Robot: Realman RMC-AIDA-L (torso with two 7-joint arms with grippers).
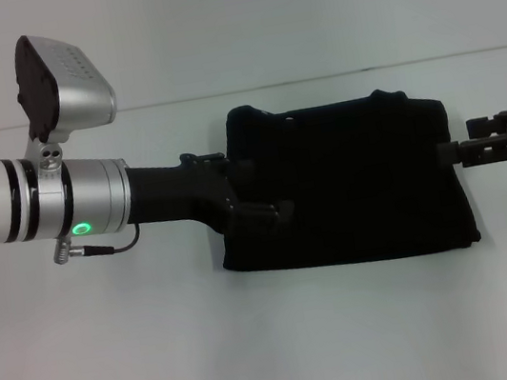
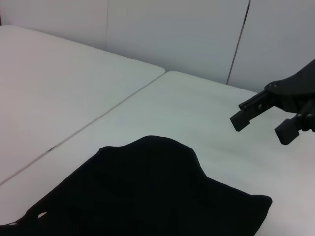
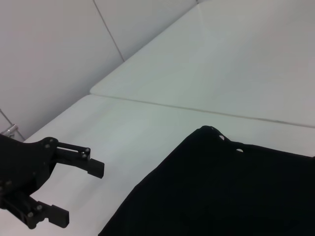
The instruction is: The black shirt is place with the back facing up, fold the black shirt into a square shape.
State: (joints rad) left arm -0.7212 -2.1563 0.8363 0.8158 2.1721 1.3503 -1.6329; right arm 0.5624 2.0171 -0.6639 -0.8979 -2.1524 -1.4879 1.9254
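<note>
The black shirt lies folded into a roughly square block in the middle of the white table, plain black side up, with no lettering showing. It also shows in the left wrist view and the right wrist view. My left gripper is at the shirt's left edge; the right wrist view shows it open and empty, just off the cloth. My right gripper is at the shirt's right edge; the left wrist view shows it open and empty, apart from the cloth.
The white table has a seam running across behind the shirt. A pale wall stands beyond the table. My left arm's silver forearm reaches in from the left.
</note>
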